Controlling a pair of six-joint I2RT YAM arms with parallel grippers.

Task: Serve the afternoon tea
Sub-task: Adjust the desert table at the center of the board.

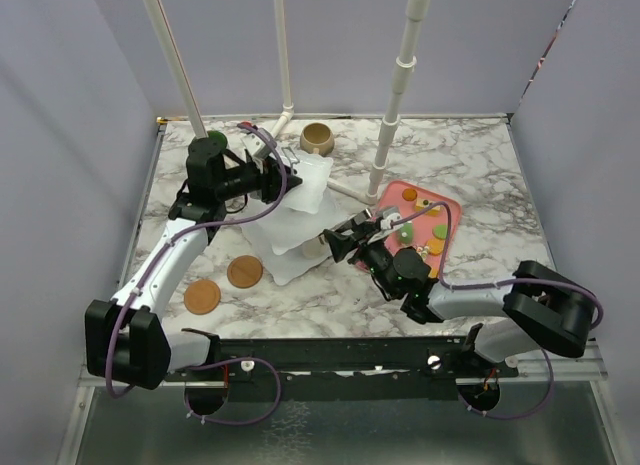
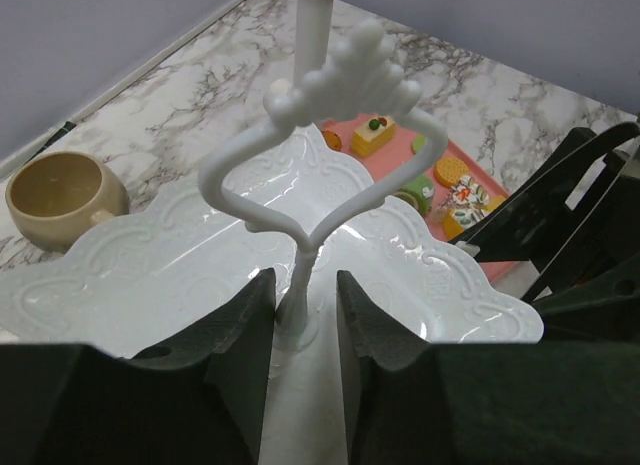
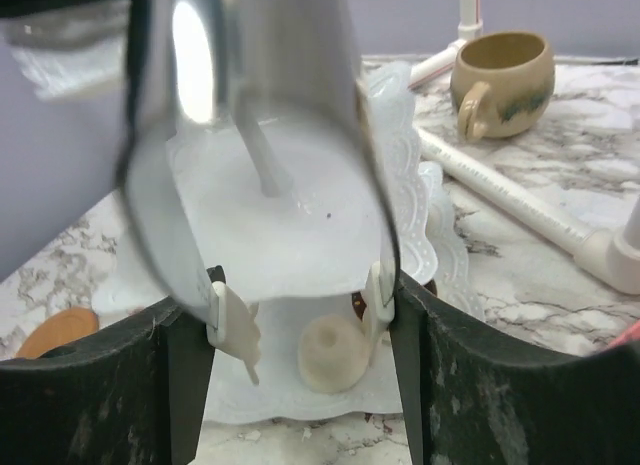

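The white three-tier stand [image 1: 290,235] stands mid-table. My left gripper [image 1: 283,175] [image 2: 303,285] hangs over its top plate [image 2: 150,275], open, one finger on each side of the thin centre post [image 2: 300,275] below the heart-shaped handle [image 2: 320,135]. The left finger touches the post; the right one stands a little apart. My right gripper [image 1: 345,243] [image 3: 298,295] is part open around the metal tongs [image 3: 260,105]. Their white tips are spread on either side of a cream donut [image 3: 333,353] that lies on the lowest plate [image 3: 280,400]. The tan mug [image 1: 318,138] stands behind the stand.
The pink tray [image 1: 452,210] with several pastries lies right of the stand. Two brown discs [image 1: 245,272] lie front left. A green-lined mug [image 1: 215,140] peeks out behind my left arm. White pipes [image 1: 395,105] rise at the back, and one [image 3: 520,200] lies beside the stand.
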